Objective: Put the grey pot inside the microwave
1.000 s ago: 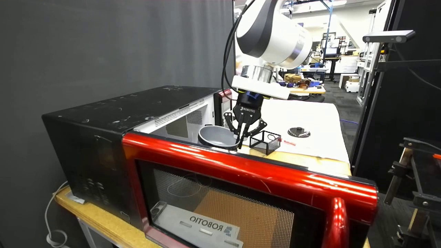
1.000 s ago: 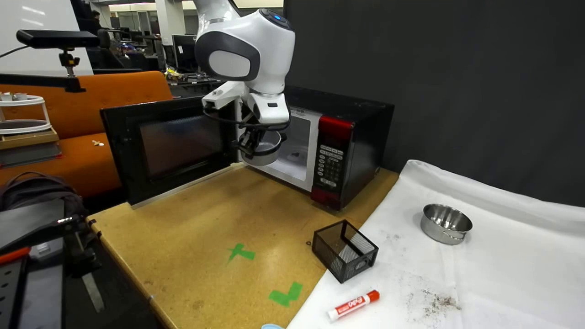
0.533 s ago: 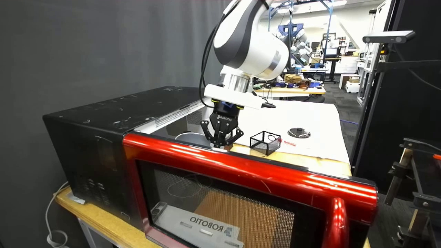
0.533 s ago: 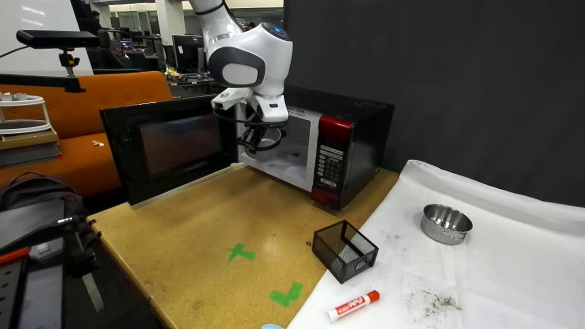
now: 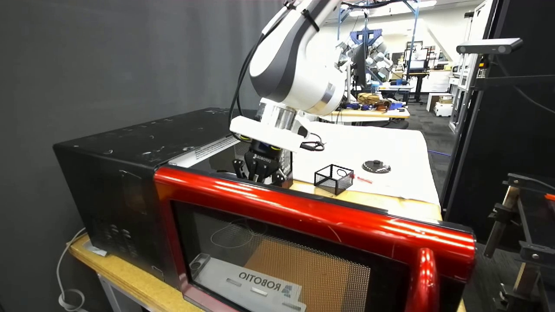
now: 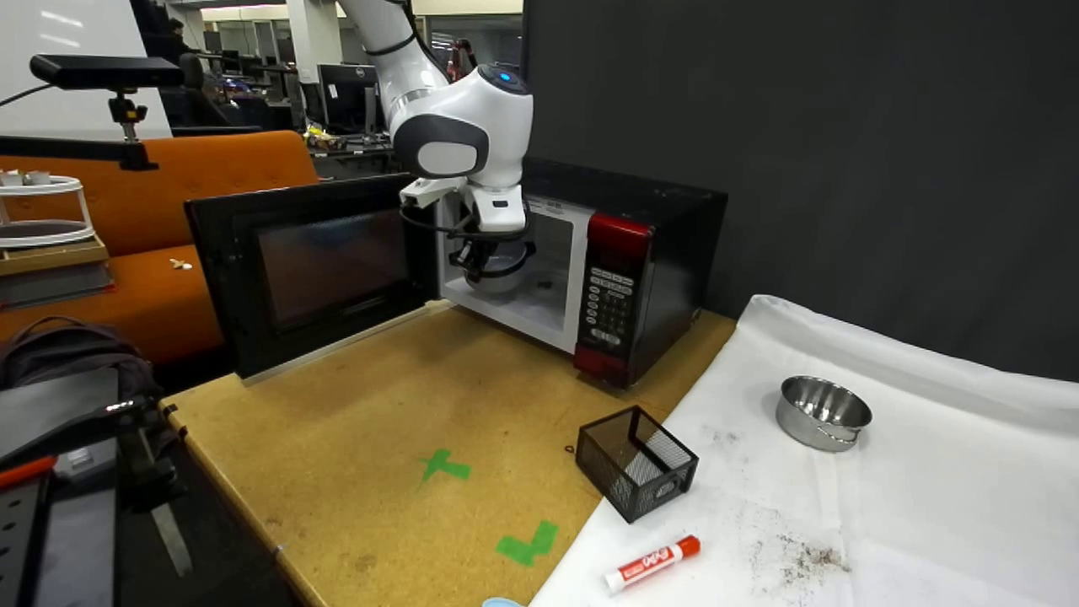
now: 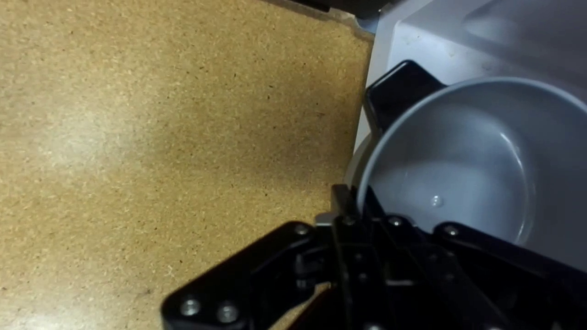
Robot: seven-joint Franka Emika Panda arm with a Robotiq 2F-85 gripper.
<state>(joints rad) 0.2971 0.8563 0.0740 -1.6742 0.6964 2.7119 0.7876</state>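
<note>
The grey pot [image 7: 477, 174] is round, with a black side handle [image 7: 401, 89] in the wrist view. My gripper [image 7: 360, 197] is shut on its near rim, one finger inside the wall and one outside. In an exterior view the pot [image 6: 499, 282] is at the left part of the microwave's opening, mostly within it. I cannot tell whether its base touches the microwave floor. The microwave [image 6: 620, 291] has its red-framed door [image 5: 303, 203] wide open. In an exterior view the door hides my fingertips and nearly all of the pot; the gripper body [image 5: 260, 167] shows above it.
A black wire-mesh box [image 6: 636, 464], a red marker [image 6: 653, 563] and a shiny steel bowl [image 6: 822, 413] lie to the right of the wooden table area [image 6: 379, 438]. A dark lid [image 5: 376, 166] lies on the white cloth. The open door stands beside the arm.
My gripper and the pot have moved toward and into the microwave's opening, and lower. In an exterior view they have sunk behind the door's top edge. The grip on the rim stays.
</note>
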